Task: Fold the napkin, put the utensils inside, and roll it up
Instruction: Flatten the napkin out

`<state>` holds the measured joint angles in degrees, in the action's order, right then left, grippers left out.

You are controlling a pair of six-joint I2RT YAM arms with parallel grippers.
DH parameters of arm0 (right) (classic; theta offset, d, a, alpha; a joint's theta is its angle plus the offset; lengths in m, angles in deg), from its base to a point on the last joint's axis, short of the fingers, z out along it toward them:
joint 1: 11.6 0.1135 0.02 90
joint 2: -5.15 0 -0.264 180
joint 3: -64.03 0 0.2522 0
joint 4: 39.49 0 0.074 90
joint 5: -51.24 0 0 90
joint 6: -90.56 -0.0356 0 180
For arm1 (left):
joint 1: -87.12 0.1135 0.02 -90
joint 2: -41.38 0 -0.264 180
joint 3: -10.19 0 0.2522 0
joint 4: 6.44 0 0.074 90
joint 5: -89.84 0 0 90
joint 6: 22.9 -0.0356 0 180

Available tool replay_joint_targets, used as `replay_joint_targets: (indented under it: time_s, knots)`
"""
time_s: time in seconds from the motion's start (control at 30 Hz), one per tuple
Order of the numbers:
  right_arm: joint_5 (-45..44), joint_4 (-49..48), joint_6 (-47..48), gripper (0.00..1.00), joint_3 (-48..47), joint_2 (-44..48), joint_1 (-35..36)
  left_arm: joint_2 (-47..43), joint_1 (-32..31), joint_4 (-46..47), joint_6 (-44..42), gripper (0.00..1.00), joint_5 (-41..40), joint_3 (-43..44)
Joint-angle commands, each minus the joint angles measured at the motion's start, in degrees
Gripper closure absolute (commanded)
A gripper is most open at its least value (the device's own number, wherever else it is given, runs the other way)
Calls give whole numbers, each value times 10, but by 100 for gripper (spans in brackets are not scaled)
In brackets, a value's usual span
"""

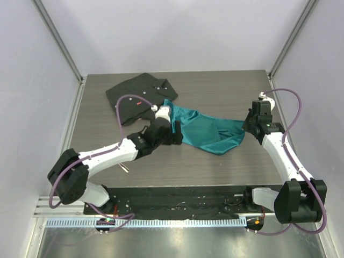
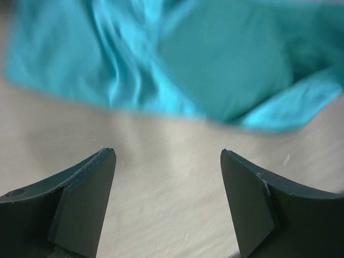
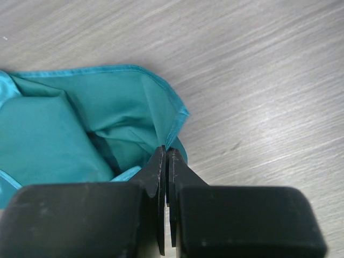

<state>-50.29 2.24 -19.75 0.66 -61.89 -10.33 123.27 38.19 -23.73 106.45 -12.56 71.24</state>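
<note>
Napkin [image 1: 207, 131] first: your teal cloth lies rumpled and unfolded on the grey wood table [image 1: 215, 166], bunched into loose folds, with one point stretching toward the black shirt [image 1: 137, 97] that sits touching its far-left end.

Your left gripper [image 1: 176, 133] sits at the napkin's left edge. From the left wrist camera you see this gripper [image 2: 167, 153] with its two dark fingers [image 2: 86, 199] spread wide and nothing between them. They stand over bare table [image 2: 161, 188], and the napkin [image 2: 215, 59] lies just beyond the tips, not touching them. That view is a little blurred, so you can't read the folds finely.

Your right gripper [image 1: 248, 127] is at the napkin's right corner. In the right wrist view its jaws are pressed together, and the gripper [image 3: 167, 153] meets the napkin [image 3: 64, 129] right where the stitched hem runs down into the tips. It reads as a pinch on that hem. The cloth fans out to the left of the fingers in soft creases, and the bare table [image 3: 258, 64] fills the rest.

A thin silver utensil [image 1: 124, 167] pokes out well apart from the napkin, to its near-left and just beside your left arm. It is too small for you to make out its shape.
</note>
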Motion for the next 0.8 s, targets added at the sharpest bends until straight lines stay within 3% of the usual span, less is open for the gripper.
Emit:
replay_joint_targets:
  time_s: [0.0, 0.03, 0.1, 0.27, 0.6, 0.77]
  knots:
    - [-6, -39, -4, 99, -36, 4, -1, 30, 5, -62, -52, 15, -143, 136]
    - [-4, -39, -3, 99, -37, 1, 0, 48, 6, -73, -79, 15, -189, 157]
    - [-4, -38, -2, 99, -41, -6, 0, 100, 15, -73, -105, 16, -208, 214]
    - [-2, -41, -1, 99, -48, -14, 0, 214, 20, -68, -166, 18, -128, 325]
    - [13, -42, -2, 99, -37, -12, 0, 308, 35, -65, -183, 34, -51, 349]
    - [15, -42, -3, 99, -37, -14, 0, 323, 45, -58, -167, 36, -37, 332]
